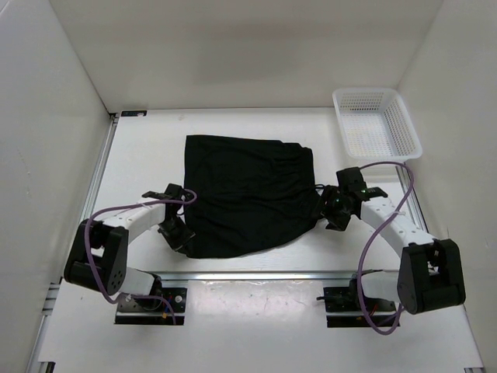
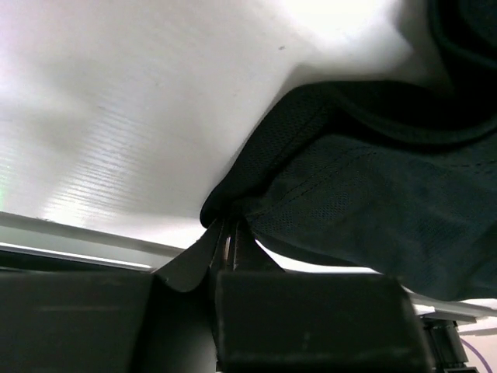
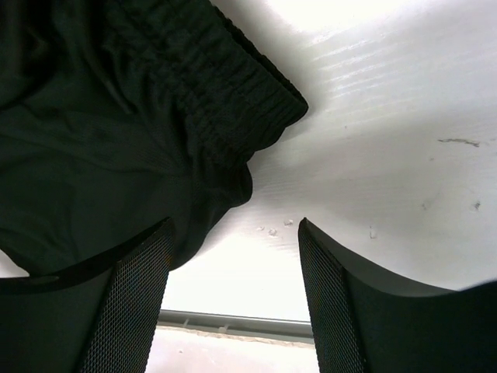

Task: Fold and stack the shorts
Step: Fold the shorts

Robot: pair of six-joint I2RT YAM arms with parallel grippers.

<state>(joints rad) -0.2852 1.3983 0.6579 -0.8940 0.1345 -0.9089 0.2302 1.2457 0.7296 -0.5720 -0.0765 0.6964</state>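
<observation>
The black shorts (image 1: 248, 194) lie spread on the white table, partly folded, with the gathered waistband toward the right. My left gripper (image 1: 182, 241) is at their near left corner. In the left wrist view it (image 2: 225, 233) is shut on a pinch of the mesh fabric (image 2: 373, 202). My right gripper (image 1: 324, 210) sits at the shorts' right edge. In the right wrist view it (image 3: 233, 233) is open over bare table, and the waistband (image 3: 225, 101) lies just ahead of the gap, beyond the fingertips.
A white plastic basket (image 1: 377, 120) stands at the back right corner. White walls enclose the table on the left, back and right. A metal rail (image 1: 256, 273) runs along the table's near edge, on the near side of both grippers.
</observation>
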